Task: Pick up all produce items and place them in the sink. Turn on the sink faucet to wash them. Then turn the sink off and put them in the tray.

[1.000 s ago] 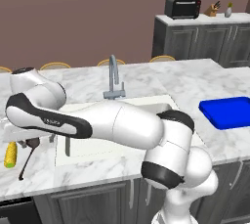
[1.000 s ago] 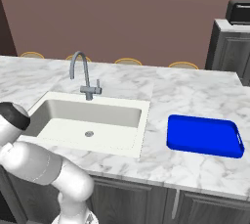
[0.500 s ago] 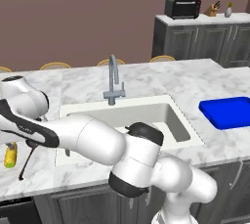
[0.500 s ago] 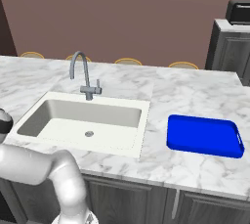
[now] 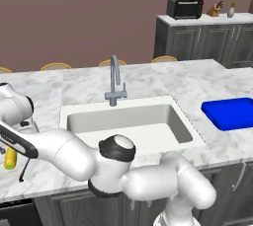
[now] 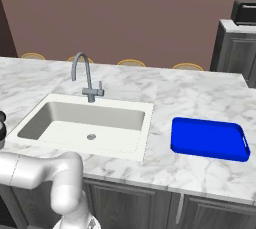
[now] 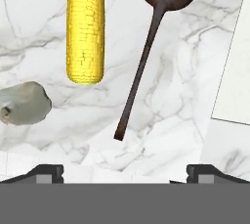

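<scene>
In the hand view a yellow corn cob (image 7: 85, 27) lies on the white marble counter. A smaller beige roundish item (image 7: 23, 103) rests just below and left of it. My gripper (image 7: 125, 171) hovers over them, open, its fingertips (image 7: 46, 171) wide apart with nothing between them. In the left base view the corn cob (image 5: 10, 157) lies at the far left, left of the sink (image 5: 185, 126), under my outstretched arm. The sink's faucet (image 5: 114, 79) stands behind the basin. The blue tray (image 5: 232, 113) sits on the counter at the right, and the tray (image 6: 209, 138) is bare.
A black long-handled ladle (image 7: 151, 32) lies right of the corn, its handle pointing toward my fingers. The sink's rim (image 7: 234, 71) runs along the right side of the hand view. My arm's elbow (image 5: 116, 153) bulks over the counter's front edge.
My arm has swung further left across the counter beside the sink, and its elbow has dropped toward the front edge. The corn, ladle, sink and tray have not moved.
</scene>
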